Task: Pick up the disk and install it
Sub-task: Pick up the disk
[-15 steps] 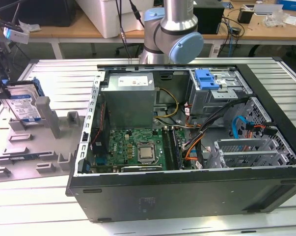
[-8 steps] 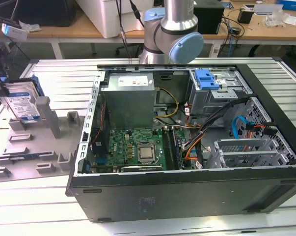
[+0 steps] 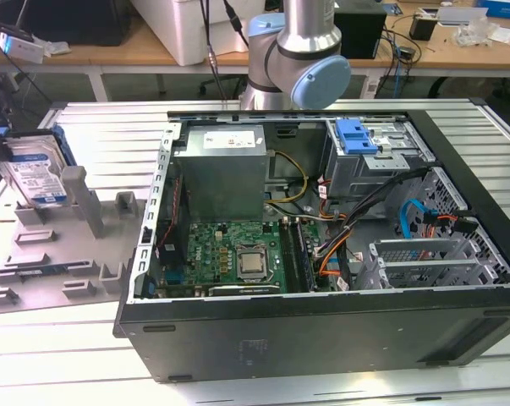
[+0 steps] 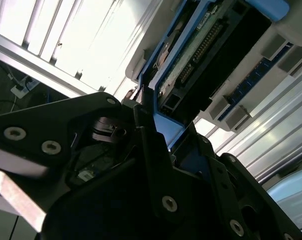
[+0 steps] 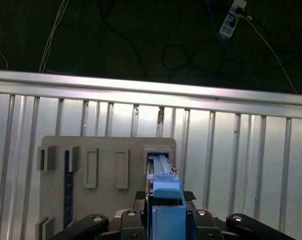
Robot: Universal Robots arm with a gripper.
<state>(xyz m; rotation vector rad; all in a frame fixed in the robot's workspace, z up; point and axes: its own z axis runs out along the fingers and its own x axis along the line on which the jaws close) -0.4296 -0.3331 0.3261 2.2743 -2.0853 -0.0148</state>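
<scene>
A: Open PC case (image 3: 322, 338) sits well apart from claw. Status?
B: Claw (image 5: 165, 197) clamped on disk (image 3: 36, 176), upright over grey rack (image 3: 77, 262) beneath it. Stiff, dense, likely shock-sensitive; hold blue carrier edges, not label.

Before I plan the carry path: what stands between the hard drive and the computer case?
In the exterior view, the grey upright posts of the holder tray stand between the hard drive and the computer case.
</scene>
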